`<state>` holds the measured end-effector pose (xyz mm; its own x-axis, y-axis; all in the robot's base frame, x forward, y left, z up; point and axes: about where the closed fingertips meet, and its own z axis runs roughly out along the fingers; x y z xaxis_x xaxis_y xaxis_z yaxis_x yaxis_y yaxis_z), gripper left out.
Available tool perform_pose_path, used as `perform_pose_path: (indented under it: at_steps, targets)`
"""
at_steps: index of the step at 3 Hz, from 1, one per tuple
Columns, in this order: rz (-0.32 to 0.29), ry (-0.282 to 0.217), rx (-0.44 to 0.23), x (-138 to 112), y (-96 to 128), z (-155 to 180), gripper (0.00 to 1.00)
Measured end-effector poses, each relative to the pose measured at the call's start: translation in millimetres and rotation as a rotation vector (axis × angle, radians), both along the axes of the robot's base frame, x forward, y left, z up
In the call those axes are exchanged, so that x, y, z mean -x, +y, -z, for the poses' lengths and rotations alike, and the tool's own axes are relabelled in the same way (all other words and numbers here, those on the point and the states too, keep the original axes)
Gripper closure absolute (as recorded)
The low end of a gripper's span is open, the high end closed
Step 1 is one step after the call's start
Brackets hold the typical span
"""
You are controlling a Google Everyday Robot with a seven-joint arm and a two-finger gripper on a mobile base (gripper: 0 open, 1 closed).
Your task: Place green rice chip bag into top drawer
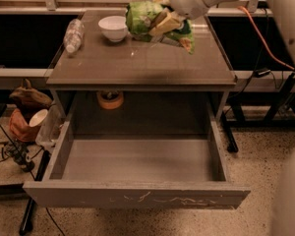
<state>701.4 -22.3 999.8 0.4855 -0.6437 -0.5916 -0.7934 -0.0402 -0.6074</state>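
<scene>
as gripper [163, 22] pinches it above tabletop [137, 65], green bag [138, 14] looks crumpled.

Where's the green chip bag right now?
Camera view, top centre: the green rice chip bag is in the gripper over the back of the table, right of the white bowl.

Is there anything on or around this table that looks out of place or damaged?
A plastic bottle lies on its side at the left edge of the tabletop, and the open top drawer has white scratches on its front panel. The hand grips the green rice chip bag over the tabletop's rear.
</scene>
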Motion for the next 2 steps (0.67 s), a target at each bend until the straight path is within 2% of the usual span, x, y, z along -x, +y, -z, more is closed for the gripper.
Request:
perform_pose_path:
  at_steps: [1, 2]
  targets:
    - [0.078, -0.015, -0.121, 58.6, -7.4, -48.9, 1.00]
    - [0.097, 0.051, -0.262, 102.6, 4.2, -42.0, 1.00]
